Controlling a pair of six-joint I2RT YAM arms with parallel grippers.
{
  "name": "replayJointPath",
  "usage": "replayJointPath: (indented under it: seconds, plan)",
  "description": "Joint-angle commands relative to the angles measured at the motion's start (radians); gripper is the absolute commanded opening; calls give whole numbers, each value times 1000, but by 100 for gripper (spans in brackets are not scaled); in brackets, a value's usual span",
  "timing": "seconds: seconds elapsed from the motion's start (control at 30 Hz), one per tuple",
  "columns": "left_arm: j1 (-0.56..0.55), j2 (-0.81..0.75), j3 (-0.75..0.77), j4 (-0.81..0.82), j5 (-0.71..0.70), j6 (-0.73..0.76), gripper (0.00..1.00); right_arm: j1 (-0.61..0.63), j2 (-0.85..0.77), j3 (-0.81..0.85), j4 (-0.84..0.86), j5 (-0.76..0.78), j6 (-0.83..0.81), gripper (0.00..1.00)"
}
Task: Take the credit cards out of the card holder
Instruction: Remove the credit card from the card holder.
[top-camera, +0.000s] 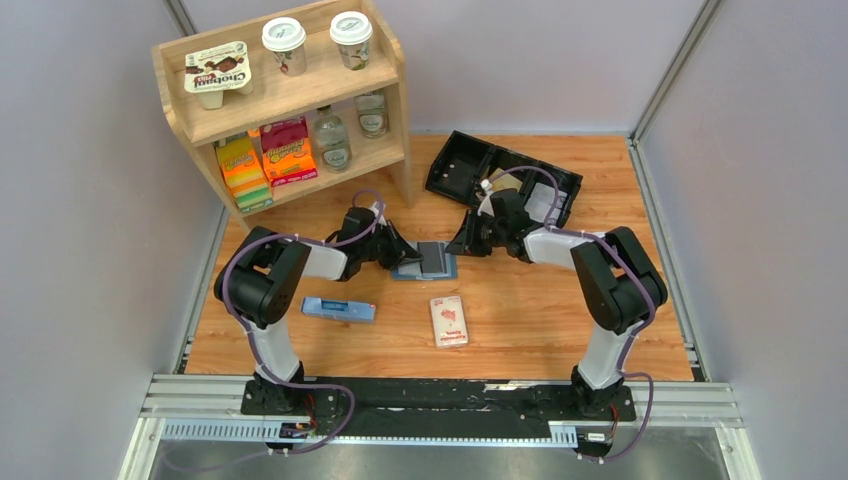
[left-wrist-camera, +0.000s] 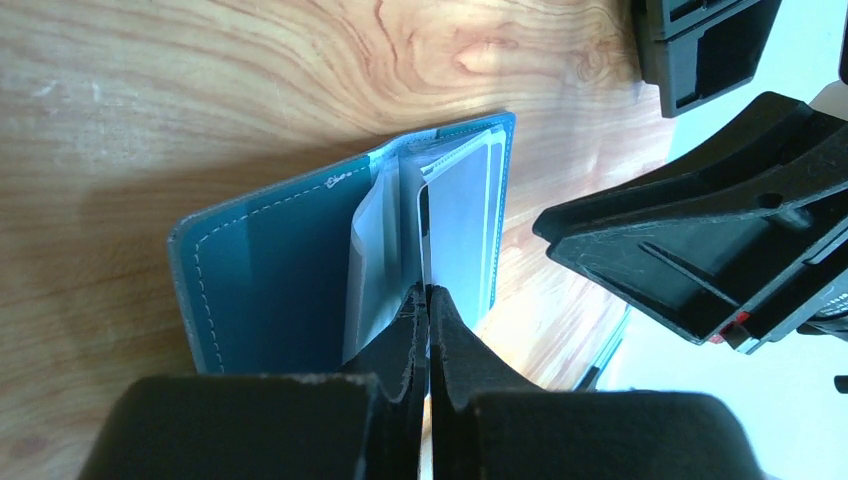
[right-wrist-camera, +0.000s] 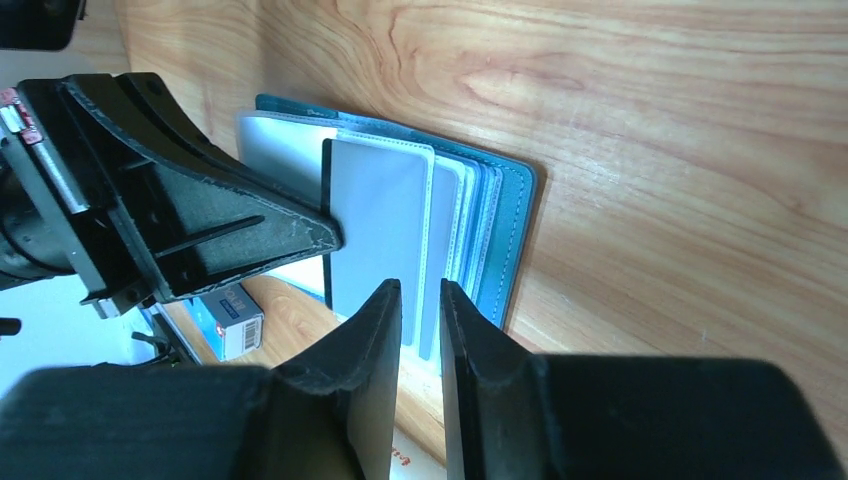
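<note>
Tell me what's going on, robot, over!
Left gripper shut on the wallet, pinching a sleeve. Right gripper open beside it. Wallet open on table. Nothing blocking.

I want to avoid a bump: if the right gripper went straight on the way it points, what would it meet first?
The right gripper would likely first meet the clear plastic sleeves of the light blue folding card holder, just ahead; depth is unclear.

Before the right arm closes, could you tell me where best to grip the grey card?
Probably the long edge nearest the right gripper, approached from that side: the grey card lies crosswise to it.
</note>
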Motion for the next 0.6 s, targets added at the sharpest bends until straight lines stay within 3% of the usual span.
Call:
replayJointPath:
  seconds: [0.0, 0.27, 0.57]
  plan:
    - [-10, 30, 32, 23, -26, 17, 0, -5, -30, 28, 47, -76, -4, 23]
    - [-14, 38, 31, 26, -20, 14, 0, -5, 59, 53, 136, -164, 55, 17]
    - [-14, 37, 32, 20, -19, 17, 0, -8, 126, 61, 107, -112, 52, 12]
